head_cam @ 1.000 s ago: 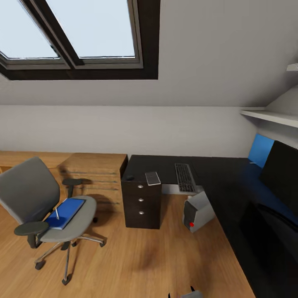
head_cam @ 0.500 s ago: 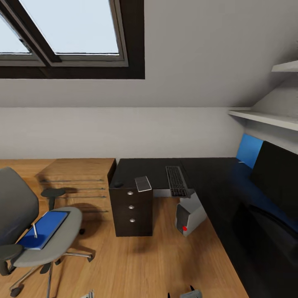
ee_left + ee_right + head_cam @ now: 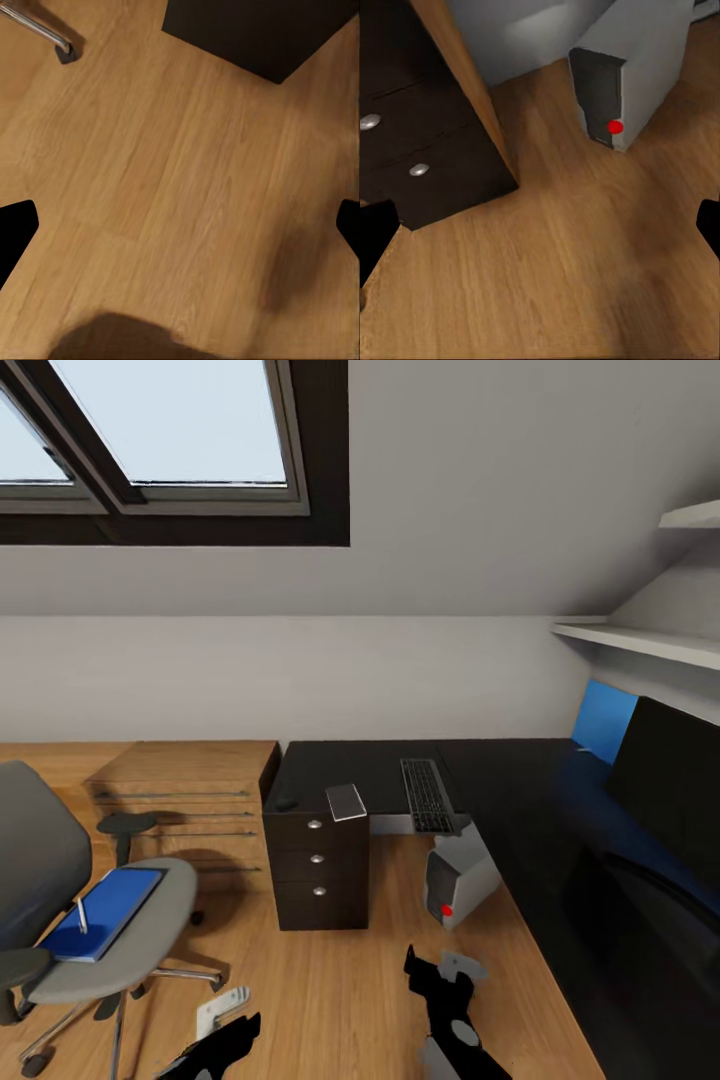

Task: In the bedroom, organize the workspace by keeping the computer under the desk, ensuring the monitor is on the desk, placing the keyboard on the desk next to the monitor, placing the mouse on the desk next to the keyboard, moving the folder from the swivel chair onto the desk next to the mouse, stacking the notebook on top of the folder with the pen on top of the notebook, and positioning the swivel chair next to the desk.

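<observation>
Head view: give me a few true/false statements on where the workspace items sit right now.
1. The folder lies on the swivel chair seat. True.
2. The keyboard lies on the floor. False: it is on the desk.
3. The computer stands on the floor at the desk's edge. True.
4. The monitor sits on the chair. False: it is on the desk.
5. The notebook is stacked on the folder. False: it lies on the desk above the drawers.

One glossy black L-shaped desk (image 3: 500, 780), one grey upholstered swivel chair (image 3: 40, 880), one bright-blue flat folder (image 3: 105, 912), one slim dark-keyed keyboard (image 3: 427, 796), one silver-grey tower computer (image 3: 458, 875), three round silver drawer knobs (image 3: 317, 857).
</observation>
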You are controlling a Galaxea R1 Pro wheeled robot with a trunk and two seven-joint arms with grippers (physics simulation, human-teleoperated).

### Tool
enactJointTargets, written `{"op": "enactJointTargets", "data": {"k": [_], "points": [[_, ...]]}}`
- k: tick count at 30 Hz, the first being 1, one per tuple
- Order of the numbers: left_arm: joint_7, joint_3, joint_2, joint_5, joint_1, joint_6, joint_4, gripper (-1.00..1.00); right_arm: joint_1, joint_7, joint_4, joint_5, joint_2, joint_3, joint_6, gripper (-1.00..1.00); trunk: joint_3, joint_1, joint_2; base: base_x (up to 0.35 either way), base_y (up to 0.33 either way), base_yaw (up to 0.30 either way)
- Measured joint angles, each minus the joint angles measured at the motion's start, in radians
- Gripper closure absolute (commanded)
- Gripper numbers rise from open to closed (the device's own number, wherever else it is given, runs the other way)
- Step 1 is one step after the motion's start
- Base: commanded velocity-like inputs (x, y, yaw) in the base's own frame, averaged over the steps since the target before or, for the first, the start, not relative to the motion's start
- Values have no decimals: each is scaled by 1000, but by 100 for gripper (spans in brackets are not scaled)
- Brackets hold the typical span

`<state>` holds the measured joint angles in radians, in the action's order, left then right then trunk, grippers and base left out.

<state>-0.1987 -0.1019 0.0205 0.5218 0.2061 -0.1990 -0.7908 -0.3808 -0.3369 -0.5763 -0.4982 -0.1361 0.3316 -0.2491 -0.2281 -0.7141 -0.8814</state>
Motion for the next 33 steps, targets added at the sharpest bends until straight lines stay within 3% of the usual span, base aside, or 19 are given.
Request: {"op": "enactJointTargets", "data": {"k": [1, 5, 6, 7, 11, 12, 13, 17, 25, 27, 31, 33], "points": [[0, 11, 4, 2, 0, -37, -51, -100, -28, 19, -10, -57, 1, -22, 45, -100, -3, -4, -7, 0, 0, 0], [0, 27, 8, 6, 0, -158, -190, -100, -110, 73, -21, -203, 13, -63, 204, -100, -16, -19, -35, 0, 0, 0], [0, 29, 9, 6, 0, -190, -219, -100, -127, 85, -22, -233, 20, -70, 238, -100, -19, -23, -42, 0, 0, 0], [0, 32, 9, 8, 0, -256, -276, -100, -158, 111, -22, -294, 36, -88, 305, -100, -22, -27, -49, 0, 0, 0], [0, 39, 9, 15, 0, -371, -372, -100, -212, 170, -21, -437, 66, -152, 428, -100, -35, -42, -77, 0, 0, 0], [-1, 49, 8, 38, 0, -430, -411, -100, -242, 229, -24, -578, 84, -210, 522, -100, -38, -46, -84, 0, 0, 0], [-2, 51, 7, 44, 0, -439, -401, -100, -249, 251, -25, -611, 89, -221, 544, -100, -41, -50, -91, 0, 0, 0], [-3, 56, 9, 50, 0, -407, -312, -100, -256, 288, -25, -635, 95, -233, 568, -100, -54, -65, -119, 0, 0, 0], [5, 59, 19, 48, 0, -235, -204, -100, -258, 311, -28, -642, 102, -243, 574, -100, -79, -96, -175, 0, 0, 0], [4, 55, 15, 48, 0, -207, -218, -100, -258, 325, -39, -646, 104, -242, 577, -100, -85, -104, -189, 0, 0, 0], [-2, 50, 11, 47, 0, -215, -321, -100, -258, 331, -61, -647, 105, -241, 579, -100, -97, -119, -217, 0, 0, 0], [-60, 32, 5, 48, 0, -294, -413, -100, -258, 333, -68, -647, 105, -241, 579, -100, -104, -127, -231, 0, 0, 0]]}}
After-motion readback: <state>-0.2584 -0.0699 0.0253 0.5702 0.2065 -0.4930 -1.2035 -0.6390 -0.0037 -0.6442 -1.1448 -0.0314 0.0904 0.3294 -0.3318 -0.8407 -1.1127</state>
